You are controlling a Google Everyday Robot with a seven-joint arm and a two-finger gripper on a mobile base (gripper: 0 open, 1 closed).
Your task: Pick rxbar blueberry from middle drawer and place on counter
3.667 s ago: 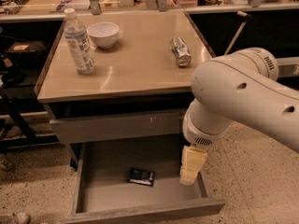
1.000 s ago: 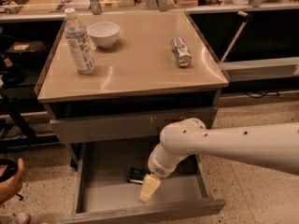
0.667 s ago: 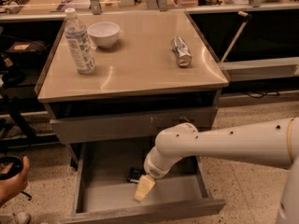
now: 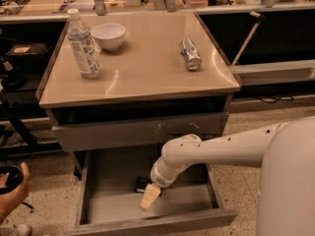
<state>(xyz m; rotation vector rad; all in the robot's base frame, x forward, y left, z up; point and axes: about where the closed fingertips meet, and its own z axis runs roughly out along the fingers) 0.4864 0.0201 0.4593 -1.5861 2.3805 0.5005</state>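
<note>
The rxbar blueberry point(image 4: 141, 184) lies flat on the grey floor of the open middle drawer point(image 4: 110, 203), at the bottom of the view. Only its dark left end shows; the arm hides the rest. My gripper point(image 4: 150, 196) reaches down into the drawer from the right, its cream tip right beside and just in front of the bar. The beige counter point(image 4: 147, 65) is above the drawers.
On the counter stand a water bottle point(image 4: 82, 44) and a white bowl point(image 4: 109, 35) at the back left, and a can point(image 4: 190, 54) lies at the right. A closed scratched drawer front point(image 4: 138, 130) overhangs the open drawer. A person's hand point(image 4: 12, 188) is at the lower left.
My arm has swung from the drawer's right side to the left, over the bar. The gripper tip now sits at the bar and hides most of it.
</note>
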